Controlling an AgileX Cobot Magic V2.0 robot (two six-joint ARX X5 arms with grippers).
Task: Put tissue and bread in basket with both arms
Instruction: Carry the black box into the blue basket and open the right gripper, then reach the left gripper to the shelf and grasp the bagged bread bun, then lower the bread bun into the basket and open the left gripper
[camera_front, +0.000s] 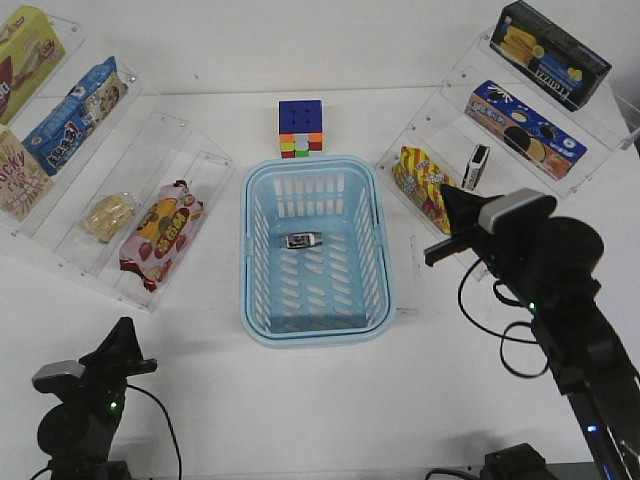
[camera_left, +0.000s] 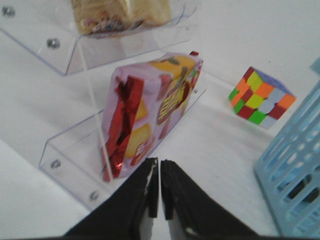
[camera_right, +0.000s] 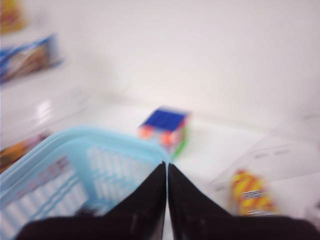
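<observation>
Two black robot arms work over a white bench (camera_front: 320, 400). One tissue pack (camera_front: 301, 240) stands on its narrow edge on the floor of the light blue basket (camera_front: 314, 331) at the centre. A second pack (camera_front: 479, 166) stands upright on the clear shelf to the right. Wrapped bread (camera_front: 108, 215) sits on the left clear shelf (camera_front: 75, 262), beside a red-and-yellow snack bag (camera_front: 160, 234). Behind the basket is a colourful puzzle cube (camera_front: 301, 129). The left pincer (camera_left: 159, 200) is closed and empty, facing the snack bag. The right pincer (camera_right: 167, 200) is closed and empty, near the basket's right rim.
</observation>
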